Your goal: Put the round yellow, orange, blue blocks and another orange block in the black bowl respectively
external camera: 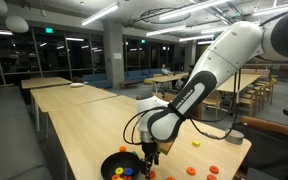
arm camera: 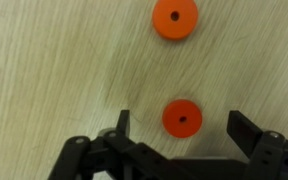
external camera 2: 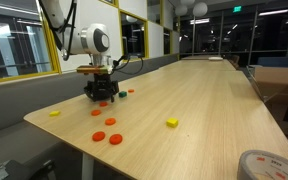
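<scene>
The black bowl [external camera: 107, 161] sits at the near edge of the long wooden surface [external camera: 79, 118]. It is round, shallow and wide, with a small heap of coloured pieces [external camera: 120, 172] inside, blue, orange and yellow among them. It is the only bowl here. Just to its right the gripper [external camera: 150, 152] hangs low over the surface, close beside the rim.

In an exterior view I count about five orange discs [external camera 2: 110, 123] in a loose cluster, one flat yellow piece [external camera 2: 54, 113] and one yellow cube [external camera 2: 171, 122], all lying apart from the bowl. The wrist view shows two orange discs, each with a hole at its centre.

The jaws stand wide apart and grip nothing. The nearer disc [arm camera: 182, 117] lies flat between them, clear of both fingers. The farther disc [arm camera: 175, 18] lies out beyond them.
</scene>
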You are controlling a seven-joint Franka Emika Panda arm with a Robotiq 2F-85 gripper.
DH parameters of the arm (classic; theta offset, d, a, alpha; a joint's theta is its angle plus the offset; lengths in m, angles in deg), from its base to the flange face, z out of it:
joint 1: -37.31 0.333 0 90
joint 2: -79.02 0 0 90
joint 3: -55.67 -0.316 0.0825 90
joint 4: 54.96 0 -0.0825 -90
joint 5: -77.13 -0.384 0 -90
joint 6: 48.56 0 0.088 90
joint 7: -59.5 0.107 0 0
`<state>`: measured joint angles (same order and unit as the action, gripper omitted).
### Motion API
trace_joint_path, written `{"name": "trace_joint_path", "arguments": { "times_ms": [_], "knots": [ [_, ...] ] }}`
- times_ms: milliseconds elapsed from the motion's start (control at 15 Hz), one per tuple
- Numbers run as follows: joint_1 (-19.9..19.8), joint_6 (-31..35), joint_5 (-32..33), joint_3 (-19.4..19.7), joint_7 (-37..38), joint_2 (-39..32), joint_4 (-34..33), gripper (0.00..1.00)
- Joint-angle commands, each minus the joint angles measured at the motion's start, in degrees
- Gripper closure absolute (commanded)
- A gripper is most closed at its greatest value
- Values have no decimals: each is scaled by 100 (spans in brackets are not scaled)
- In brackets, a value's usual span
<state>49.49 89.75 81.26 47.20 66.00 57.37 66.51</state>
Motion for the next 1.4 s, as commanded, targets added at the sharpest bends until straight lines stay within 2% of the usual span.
{"name": "trace_joint_path", "arguments": {
  "times_ms": [0,800,867,933,1000,1200,1333],
  "knots": [
    [19,-78,-12,17,-52,-79,-151,0],
    [38,-126,46,57,-67,-247,-291,0],
    [50,-103,73,71,-44,-246,-286,25],
    [69,-122,112,87,-18,-253,-298,25],
    [73,-130,129,91,-18,-250,-301,32],
    [66,-155,171,96,-30,-250,-341,58],
    [58,-195,182,91,-47,-254,-386,71]
  ]
}}
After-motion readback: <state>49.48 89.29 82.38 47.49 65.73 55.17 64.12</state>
